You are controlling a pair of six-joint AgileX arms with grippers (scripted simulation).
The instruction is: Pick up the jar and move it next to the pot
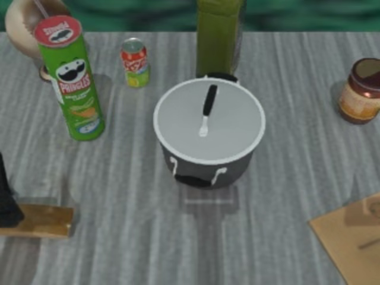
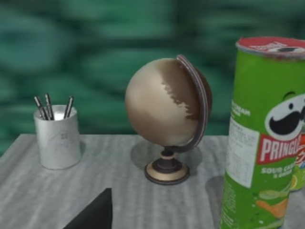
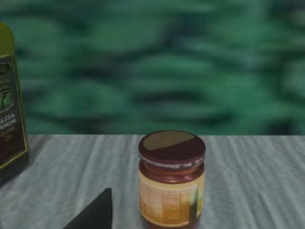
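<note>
At the far left edge of the top view, low in the frame, a dark part of the left arm sits above a wooden block; whether the left gripper is spread or pressed together cannot be told. In the upper left stands a green Pringles can, with a tan globe behind it at the corner. The left wrist view shows the same globe on its stand, a white pen cup near it and the Pringles can close by. A small soda can stands right of the Pringles can. At the centre of the grey surface sits the pot, lid on, with a tall green bottle just behind it. The jar stands upright at the right edge, upper half of the frame, well apart from the pot. In the right wrist view the jar stands untouched on the surface. A tan board lies at the lower right. The right gripper's own state cannot be told.
</note>
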